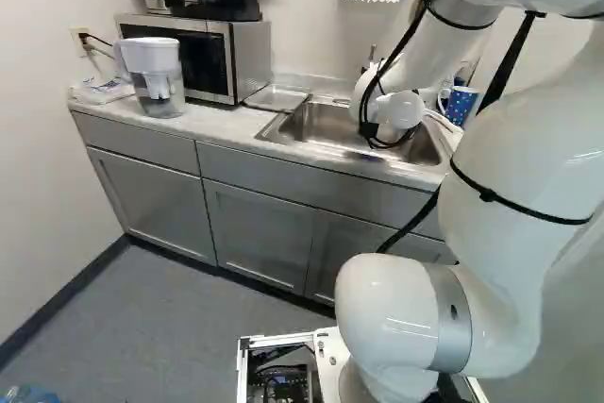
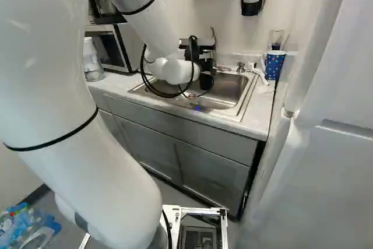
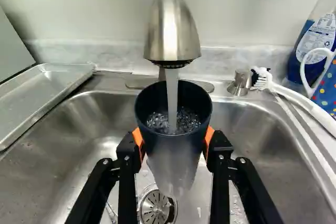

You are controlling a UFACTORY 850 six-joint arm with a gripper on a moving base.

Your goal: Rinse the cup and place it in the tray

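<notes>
In the right base view my gripper [image 2: 200, 48] is over the sink, partly hidden by the wrist and cables. The wrist view shows the gripper [image 3: 175, 142] shut on a dark cup [image 3: 173, 153], an orange pad on each side. The cup stands upright with its mouth up, above the sink basin [image 3: 79, 129]. From the faucet [image 3: 171, 27] a stream of water [image 3: 172, 95] falls into the cup, where the water bubbles. The metal tray [image 3: 44, 95] lies on the counter beside the sink and holds nothing visible.
Beside the faucet are a small metal knob [image 3: 239, 83], a white dish brush [image 3: 299, 100], a blue soap bottle [image 3: 315, 43] and a blue dotted mug [image 2: 274, 64]. A microwave [image 1: 231, 58] and a water pitcher [image 1: 156, 77] stand past the tray. A white panel rises right of the counter.
</notes>
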